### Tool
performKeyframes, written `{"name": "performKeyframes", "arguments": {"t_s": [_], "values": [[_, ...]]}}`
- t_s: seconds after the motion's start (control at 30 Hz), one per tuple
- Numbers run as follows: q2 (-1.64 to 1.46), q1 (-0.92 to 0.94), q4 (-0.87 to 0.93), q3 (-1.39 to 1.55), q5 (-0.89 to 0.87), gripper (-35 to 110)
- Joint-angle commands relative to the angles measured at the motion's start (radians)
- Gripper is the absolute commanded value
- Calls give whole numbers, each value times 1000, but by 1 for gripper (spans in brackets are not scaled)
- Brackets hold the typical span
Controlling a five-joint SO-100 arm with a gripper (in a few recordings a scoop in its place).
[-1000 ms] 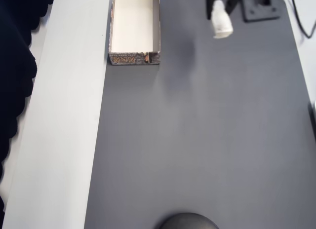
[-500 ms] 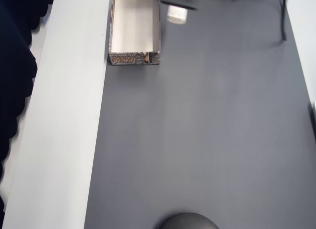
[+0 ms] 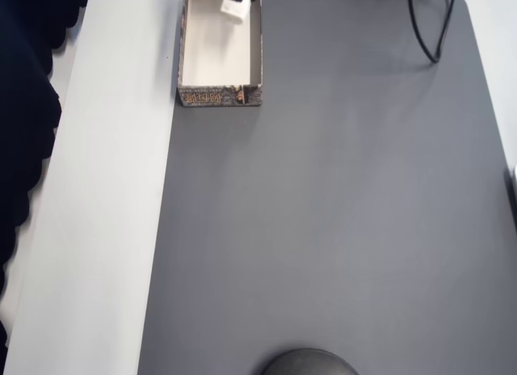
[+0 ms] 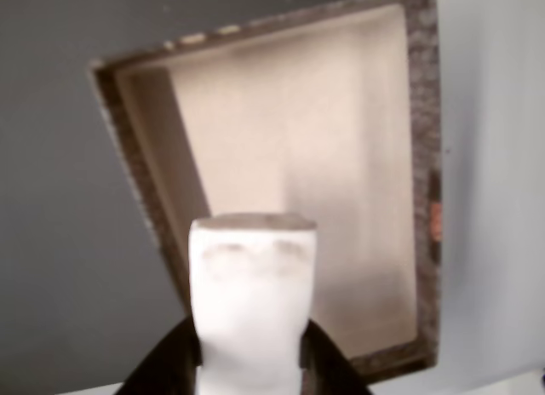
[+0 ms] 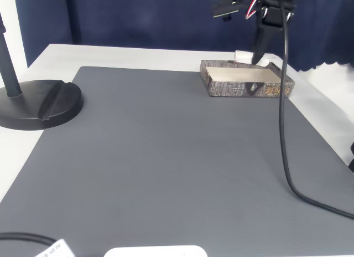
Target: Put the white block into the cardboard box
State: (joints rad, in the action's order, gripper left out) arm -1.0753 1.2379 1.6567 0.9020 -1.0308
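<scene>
The arm has the white block (image 4: 252,306) pinched between its dark jaws, closed on it from both sides, and it hangs over the cardboard box (image 4: 423,157), not yet let go. In the wrist view the block sits at about six o'clock in the picture, over the box's near-left corner, partly overlapping the left wall. In the overhead view the block (image 3: 235,9) shows over the far end of the box (image 3: 220,94), toward the one o'clock corner of its opening.

To my eye the drop would go better if the arm shifted a touch more toward the middle of the box first, so the block clears the wall instead of catching the rim and tipping out. Coming lower before opening should keep it from bouncing off the floor of such a shallow box. Then open the jaws fully and lift straight up.

The box itself is open at the top, plain cream inside, and I see nothing lying on its floor. It stands on the table at the edge of the grey mat (image 3: 339,229), at eleven o'clock in the overhead view. In the fixed view the gripper (image 5: 258,53) comes down from above the box (image 5: 246,88).
</scene>
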Motion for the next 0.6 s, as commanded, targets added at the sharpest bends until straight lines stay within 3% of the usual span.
{"name": "performKeyframes", "arguments": {"t_s": [0.0, 0.57], "values": [[3, 17, 8, -107, -54, -2], [235, 18, 38, -348, -156, -2]]}}
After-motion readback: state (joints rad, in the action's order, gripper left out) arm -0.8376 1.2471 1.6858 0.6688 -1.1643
